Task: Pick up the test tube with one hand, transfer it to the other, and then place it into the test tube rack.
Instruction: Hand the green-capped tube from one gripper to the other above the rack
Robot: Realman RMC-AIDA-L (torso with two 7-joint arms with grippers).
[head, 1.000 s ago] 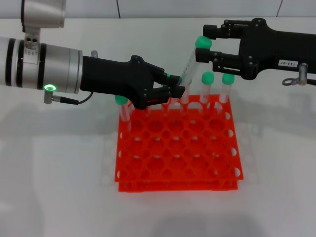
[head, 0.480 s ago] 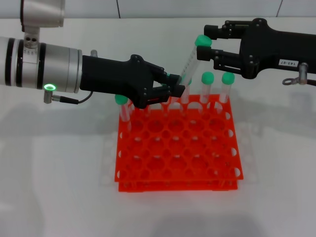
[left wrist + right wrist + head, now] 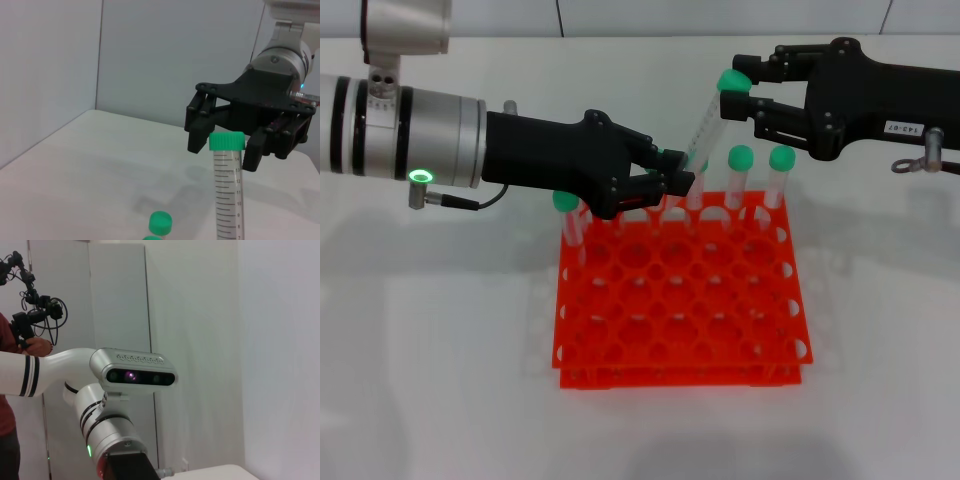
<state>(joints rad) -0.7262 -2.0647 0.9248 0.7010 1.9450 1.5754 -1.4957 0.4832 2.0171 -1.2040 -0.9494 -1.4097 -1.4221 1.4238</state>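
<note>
Left gripper (image 3: 672,178) clenches the test tube (image 3: 705,125); right gripper (image 3: 740,92), jaws spread around its cap, risks dropping it if release precedes closure.

- The left gripper (image 3: 682,176) is black and angular, with small screws on its body.
- Its wrist (image 3: 405,125) is a silver cylinder with dark bands and a green lit ring; a thin black cable runs from a small plug below it.
- The right gripper (image 3: 740,92) is black, with bar-like linkages and a small white label with dark characters.
- A metal ring fitting (image 3: 928,150) hangs on that arm.
- The head (image 3: 134,372) is white with a dark camera strip.
</note>
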